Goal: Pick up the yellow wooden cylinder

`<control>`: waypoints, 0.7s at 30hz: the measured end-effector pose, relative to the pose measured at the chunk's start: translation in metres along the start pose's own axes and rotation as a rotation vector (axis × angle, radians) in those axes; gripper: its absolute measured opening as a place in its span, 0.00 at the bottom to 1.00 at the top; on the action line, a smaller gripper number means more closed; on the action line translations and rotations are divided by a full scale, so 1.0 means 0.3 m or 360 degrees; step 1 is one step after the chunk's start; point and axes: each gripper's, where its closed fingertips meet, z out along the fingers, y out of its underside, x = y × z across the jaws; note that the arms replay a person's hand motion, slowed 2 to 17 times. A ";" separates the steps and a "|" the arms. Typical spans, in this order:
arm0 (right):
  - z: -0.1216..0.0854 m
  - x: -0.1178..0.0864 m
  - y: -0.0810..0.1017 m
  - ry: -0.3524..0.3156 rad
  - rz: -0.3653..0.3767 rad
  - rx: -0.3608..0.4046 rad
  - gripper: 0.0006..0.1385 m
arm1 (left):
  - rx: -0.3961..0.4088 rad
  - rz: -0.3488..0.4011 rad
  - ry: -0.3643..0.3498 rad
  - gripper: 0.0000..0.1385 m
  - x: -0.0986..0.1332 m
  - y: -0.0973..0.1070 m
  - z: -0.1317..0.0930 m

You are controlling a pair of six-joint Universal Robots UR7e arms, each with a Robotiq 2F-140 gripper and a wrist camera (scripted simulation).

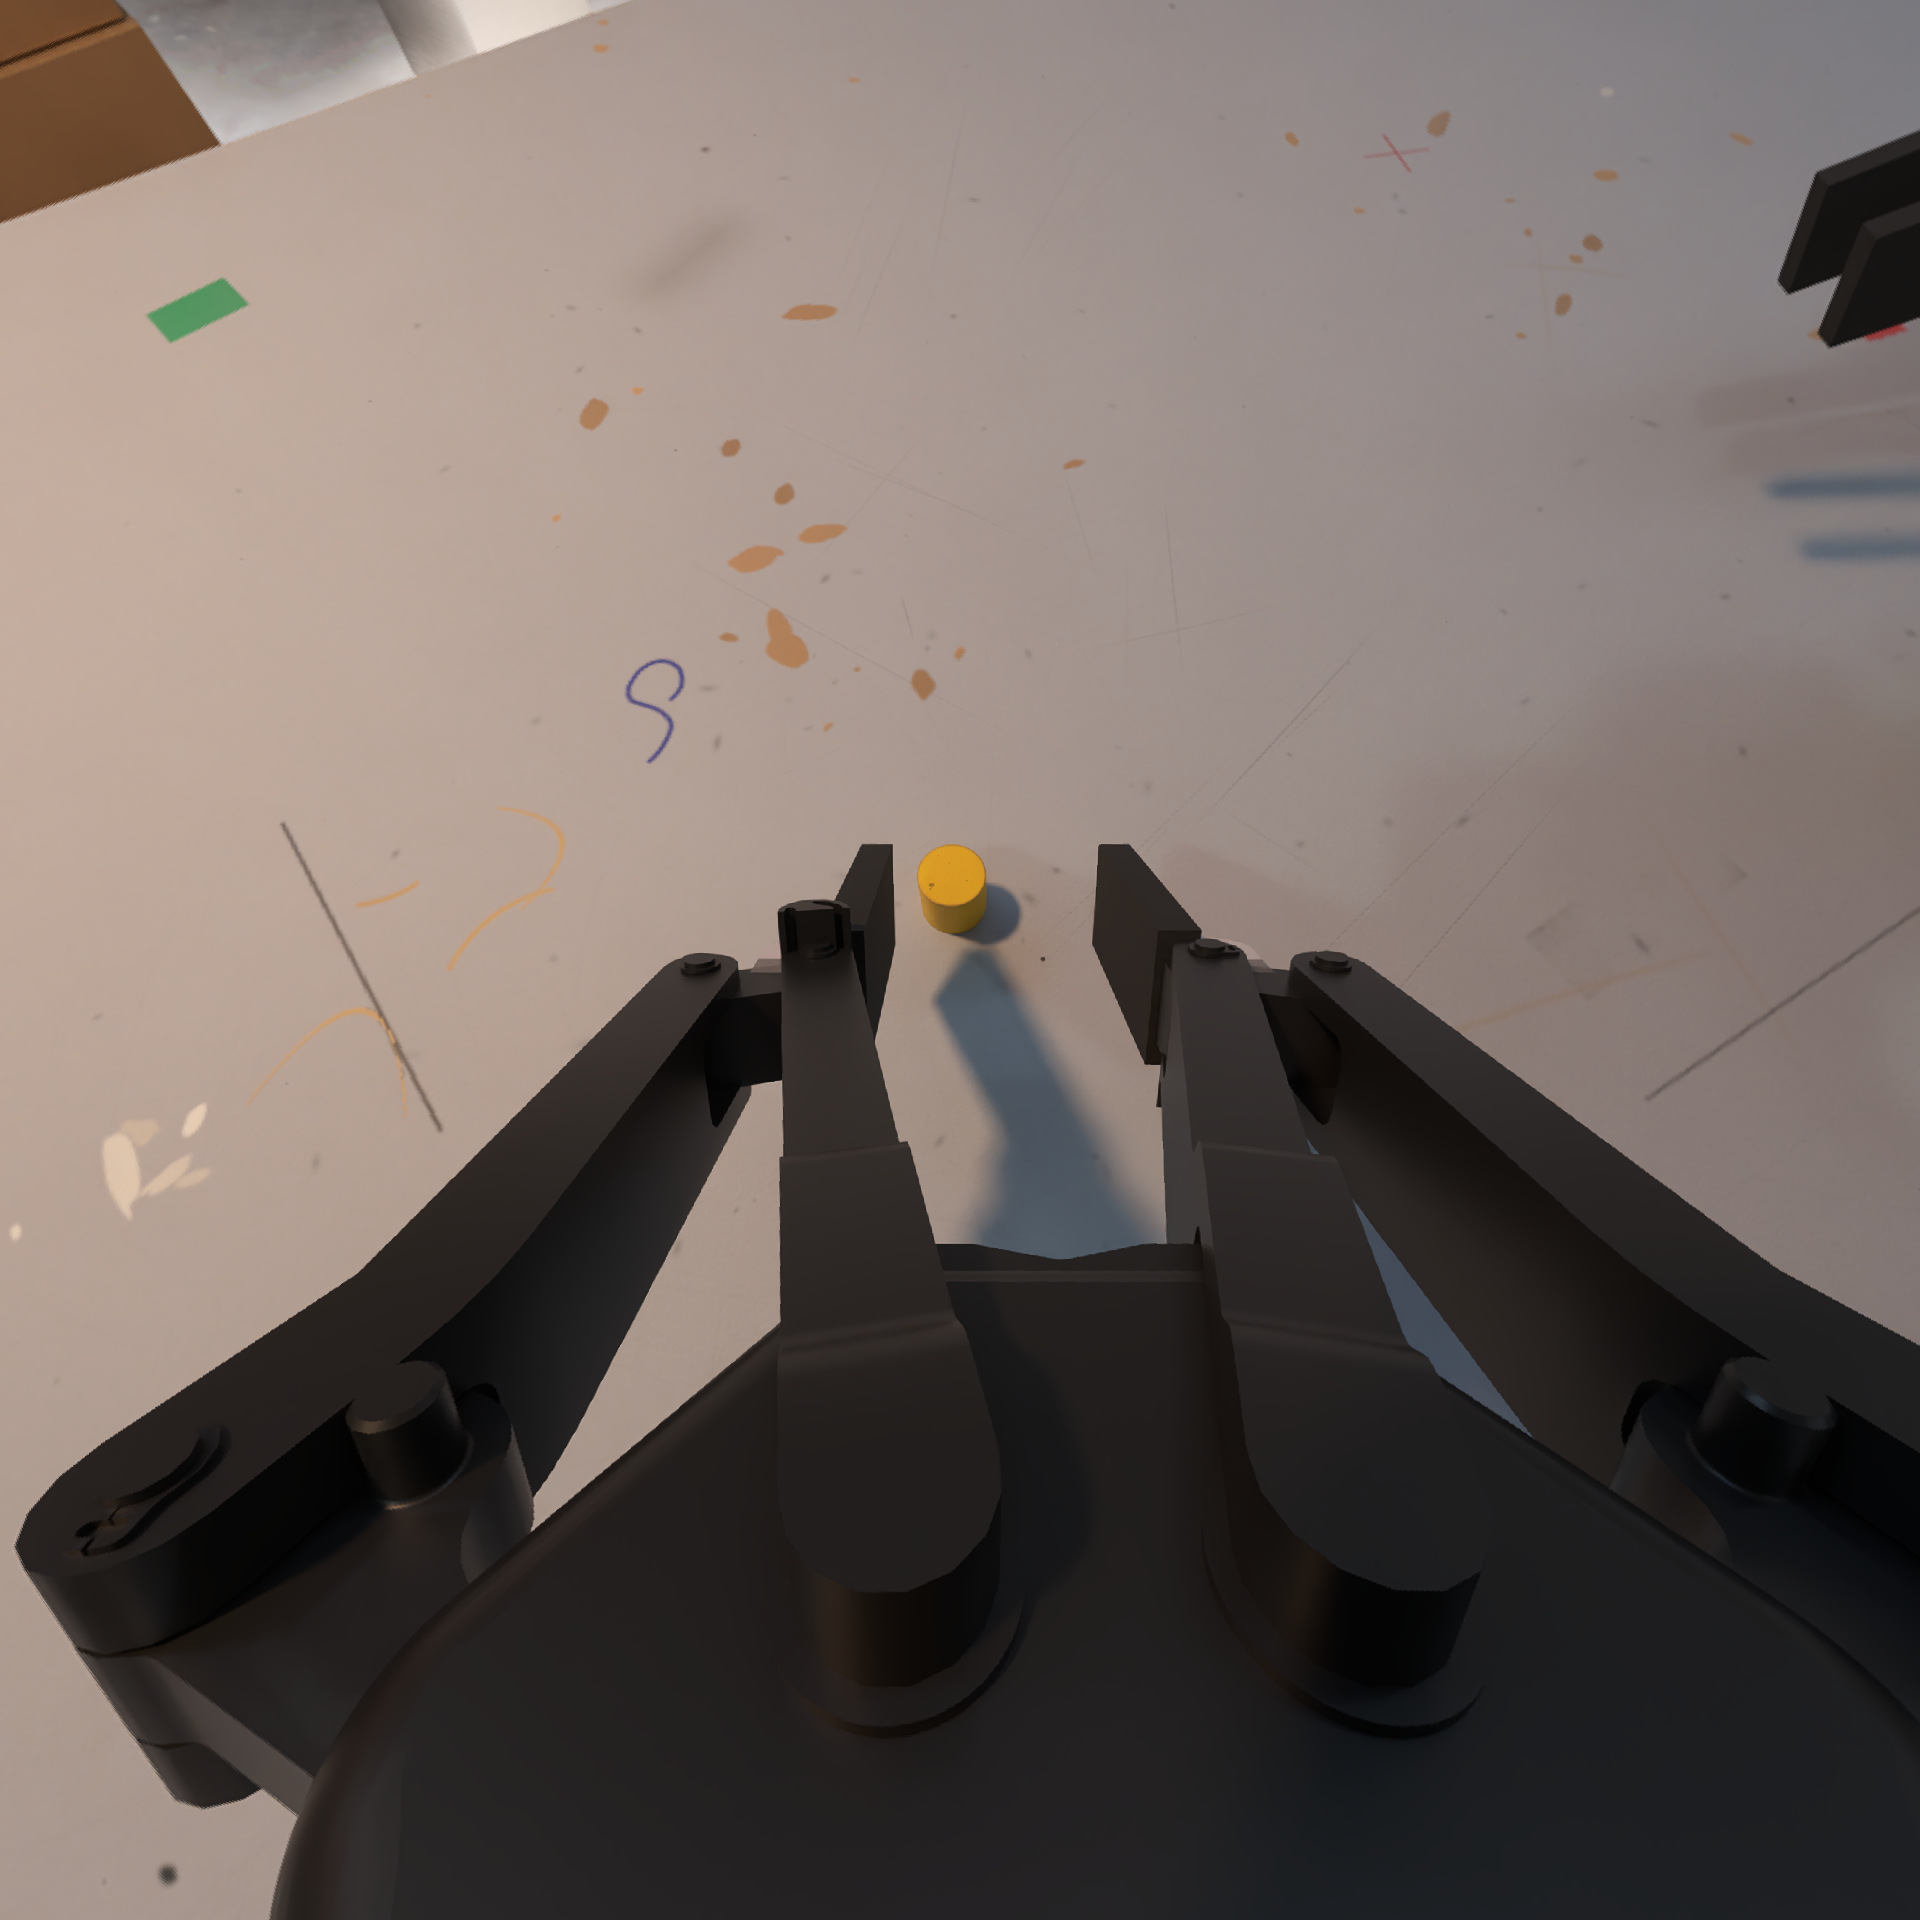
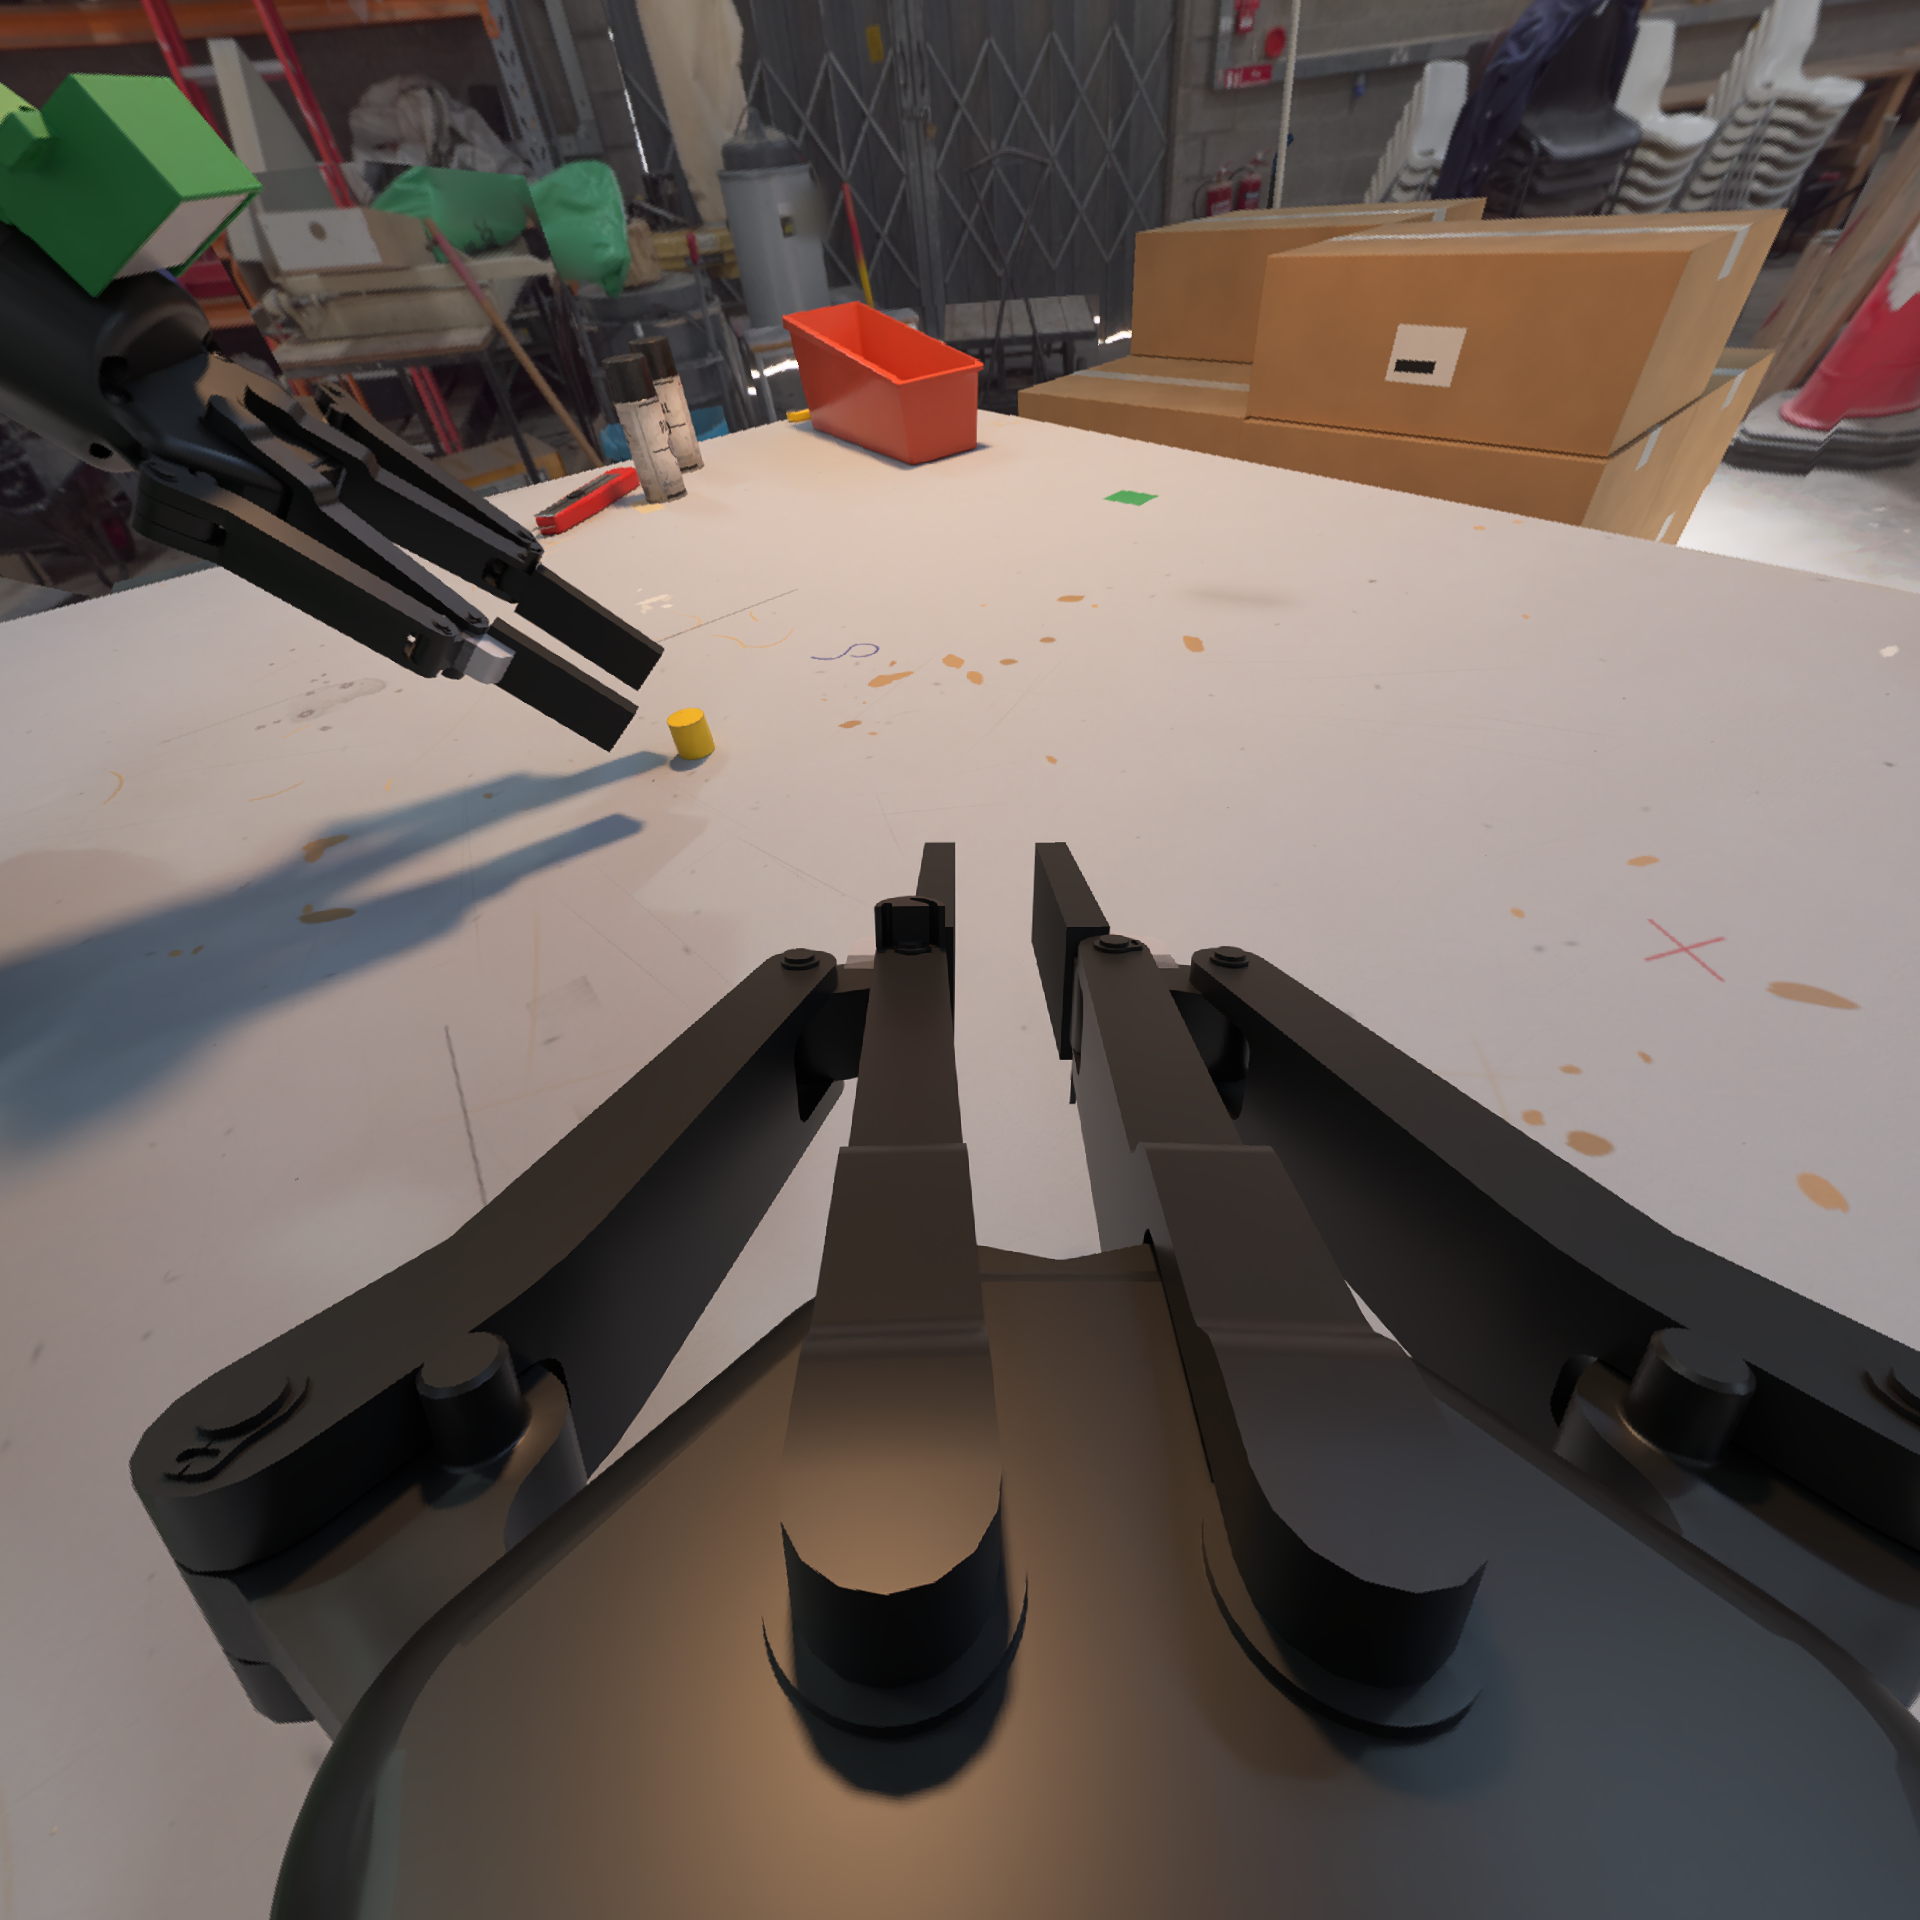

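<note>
1. The left black two-finger claw (image 1: 994,883) fills the near part of its own view, fingers spread moderately wide and holding nothing; it hangs tilted above the pale, paint-flecked surface (image 1: 1351,623).
2. The short yellow wooden cylinder (image 1: 952,888) stands upright on the surface between the fingertips, closer to the left pad (image 1: 873,904) than to the right one, with a gap on each side. In the right wrist view the tips sit just short of the cylinder, raised off the surface.
3. The right black two-finger claw (image 2: 992,883) sits well apart from the cylinder, its fingers narrowed to a slim gap, empty.
4. Farther out, a small green rectangular patch (image 1: 197,309) lies flat on the surface.
5. Near the far edge stand a red plastic bin (image 2: 883,379), two dark-capped spray cans (image 2: 655,426) and a red hand tool (image 2: 587,497).
6. Beyond the surface, stacked brown cardboard boxes (image 2: 1455,353).
</note>
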 end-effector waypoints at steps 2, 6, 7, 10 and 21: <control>0.003 -0.007 0.007 -0.0007 0.0004 -0.0015 0.14 | -0.0012 0.0034 0.0018 0.38 0.000 0.002 0.010; 0.010 -0.021 0.015 -0.0028 0.0002 -0.0047 0.14 | -0.0035 0.0098 0.0060 0.38 -0.003 0.004 0.031; 0.012 -0.024 0.017 -0.0032 -0.0001 -0.0054 0.14 | -0.0042 0.0111 0.0067 0.38 -0.006 0.005 0.037; 0.017 -0.030 0.022 -0.0040 -0.0012 -0.0074 0.13 | -0.0070 0.0142 0.0080 0.38 -0.018 0.010 0.056; 0.031 -0.034 0.047 -0.0029 -0.0057 -0.0151 0.10 | -0.0154 0.0126 0.0154 0.39 -0.041 0.027 0.104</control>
